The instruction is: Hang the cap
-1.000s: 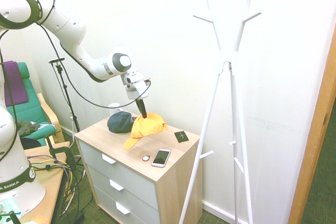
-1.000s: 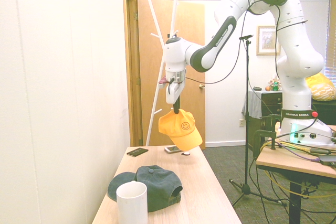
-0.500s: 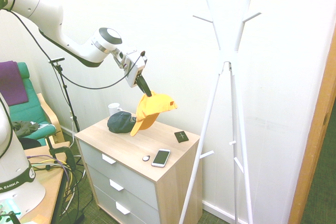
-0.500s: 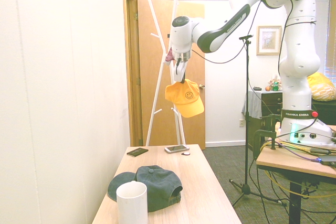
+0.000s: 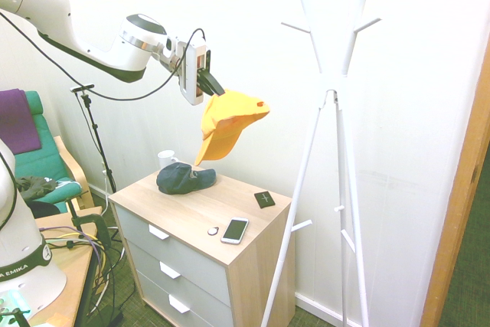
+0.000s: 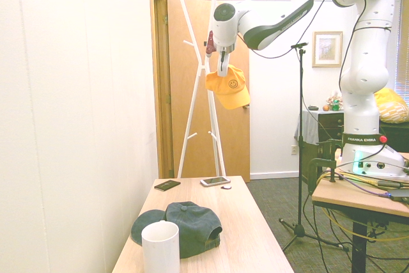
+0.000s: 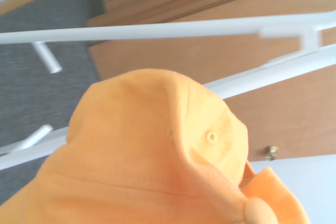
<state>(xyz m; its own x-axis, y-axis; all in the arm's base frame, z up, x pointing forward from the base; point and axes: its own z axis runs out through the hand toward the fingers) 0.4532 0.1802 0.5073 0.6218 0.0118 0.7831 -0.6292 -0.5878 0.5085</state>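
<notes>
Yellow baseball cap [image 5: 230, 118], one, aloft above wooden-topped drawer chest [image 5: 182, 206] | two-finger gripper [image 5: 221, 93]: clamped on cap's crown | done: picked up | outstanding: carry to white coat stand [image 5: 311, 139], hook on peg [image 5: 367, 25], release

Between the raised yellow cap [image 5: 230, 119] and the white coat rack [image 5: 346, 105] lies open air; rack pegs [image 5: 367, 25] jut out, narrowing any pass alongside.
</notes>
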